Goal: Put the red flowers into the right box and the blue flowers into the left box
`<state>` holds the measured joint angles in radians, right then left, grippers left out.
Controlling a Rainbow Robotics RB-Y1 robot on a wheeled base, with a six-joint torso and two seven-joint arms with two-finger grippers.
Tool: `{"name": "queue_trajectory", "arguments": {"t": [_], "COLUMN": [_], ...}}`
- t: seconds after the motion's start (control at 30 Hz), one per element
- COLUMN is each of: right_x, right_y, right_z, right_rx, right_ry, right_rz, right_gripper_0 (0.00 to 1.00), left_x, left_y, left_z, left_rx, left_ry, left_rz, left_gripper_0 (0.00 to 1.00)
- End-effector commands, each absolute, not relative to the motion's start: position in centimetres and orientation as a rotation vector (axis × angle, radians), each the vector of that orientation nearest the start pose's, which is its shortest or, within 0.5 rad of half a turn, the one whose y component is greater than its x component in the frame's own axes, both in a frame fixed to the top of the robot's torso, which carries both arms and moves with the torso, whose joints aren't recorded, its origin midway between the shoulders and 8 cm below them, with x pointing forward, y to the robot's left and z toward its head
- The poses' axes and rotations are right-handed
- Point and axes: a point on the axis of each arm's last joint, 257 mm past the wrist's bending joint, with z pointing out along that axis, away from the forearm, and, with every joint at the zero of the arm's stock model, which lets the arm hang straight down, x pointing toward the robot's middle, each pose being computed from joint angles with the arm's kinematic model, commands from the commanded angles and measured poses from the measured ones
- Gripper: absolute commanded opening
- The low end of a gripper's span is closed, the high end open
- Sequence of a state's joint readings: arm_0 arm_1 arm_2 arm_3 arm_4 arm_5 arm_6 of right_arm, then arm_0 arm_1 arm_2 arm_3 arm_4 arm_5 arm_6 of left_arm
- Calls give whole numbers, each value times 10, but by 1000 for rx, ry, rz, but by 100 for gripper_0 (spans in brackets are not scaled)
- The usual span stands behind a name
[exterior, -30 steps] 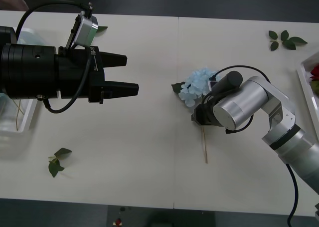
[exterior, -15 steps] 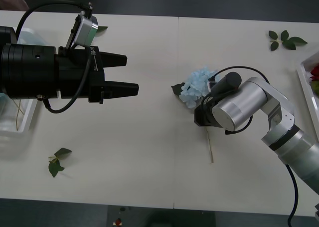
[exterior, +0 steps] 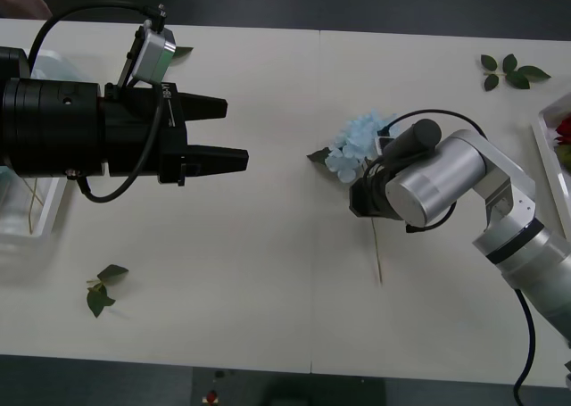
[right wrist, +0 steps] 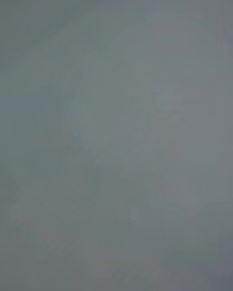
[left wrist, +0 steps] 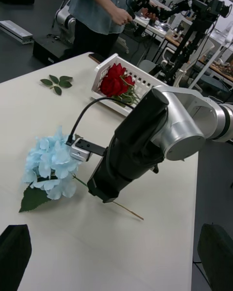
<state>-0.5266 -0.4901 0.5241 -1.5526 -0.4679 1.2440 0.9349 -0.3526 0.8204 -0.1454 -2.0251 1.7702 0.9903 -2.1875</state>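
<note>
At mid-table, a blue flower (exterior: 356, 146) is lying with its stem (exterior: 376, 250) trailing toward me, my right gripper (left wrist: 104, 191) pressing down over that stem; whether those fingers are gripping it, I cannot tell. My left gripper (exterior: 234, 135) is hovering wide open and empty, well apart, while red flowers (left wrist: 115, 80) are sitting in the right box (left wrist: 141, 79).

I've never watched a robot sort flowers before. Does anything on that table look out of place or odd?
Loose leaf sprigs lie scattered on the table, apart from any flower. One blue flower lies outside both boxes, mid-table, with the right gripper down over its stem. The left gripper hovers open. Red flowers sit in the right box.
</note>
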Motion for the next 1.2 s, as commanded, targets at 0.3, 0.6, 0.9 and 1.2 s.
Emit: {"name": "queue_trajectory", "arguments": {"t": [0.3,0.6,0.9,1.2], "right_x": [515,496,485,457], "right_y": [-142,-119,-106,-86], "right_z": [-225,-146,-76,-7], "right_rx": [-72,-202,-380,-479], "right_ry": [2497,2332,2114,1836], "right_rz": [337,603,868,1302], "right_gripper_0": [0,0,0,0], "left_x": [392,392,392,392], "left_y": [55,55,55,55], "left_z": [-41,-41,-41,-41], "left_rx": [1115,1115,1115,1115], "left_ry": [1578,1578,1578,1578], "left_rz": [-914,-914,-914,-914], "left_gripper_0": [100,100,100,100]}}
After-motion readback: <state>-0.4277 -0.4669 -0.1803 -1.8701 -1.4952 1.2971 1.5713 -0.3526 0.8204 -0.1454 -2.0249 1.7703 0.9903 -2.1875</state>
